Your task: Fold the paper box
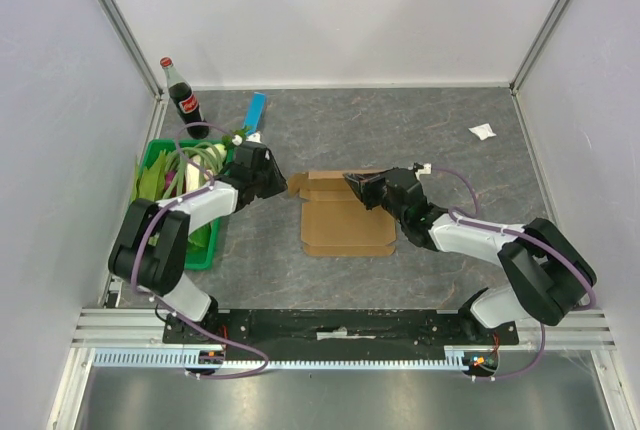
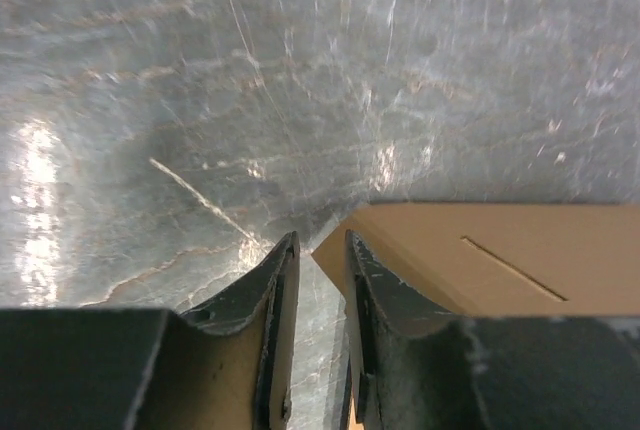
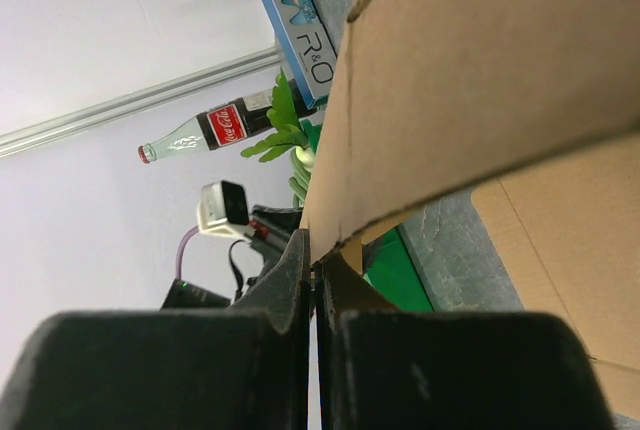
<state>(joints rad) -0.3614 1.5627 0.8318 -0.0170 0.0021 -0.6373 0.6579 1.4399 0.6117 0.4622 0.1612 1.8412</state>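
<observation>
The paper box (image 1: 345, 228) is a flat brown cardboard blank in the middle of the table. My right gripper (image 1: 352, 182) is shut on the edge of its far flap and holds that flap raised off the table. In the right wrist view the fingertips (image 3: 300, 250) pinch the lifted flap of the paper box (image 3: 480, 70). My left gripper (image 1: 287, 188) is at the box's far left corner. In the left wrist view the left gripper (image 2: 320, 245) shows a narrow gap with bare table through it. The corner of the paper box (image 2: 480, 260) lies just past its right fingertip.
A green basket (image 1: 152, 162) of leafy vegetables stands at the left beside the left arm. A cola bottle (image 1: 185, 98) and a blue carton (image 1: 256, 110) are at the back left. A small white packet (image 1: 482, 131) lies at the back right. Walls enclose the table.
</observation>
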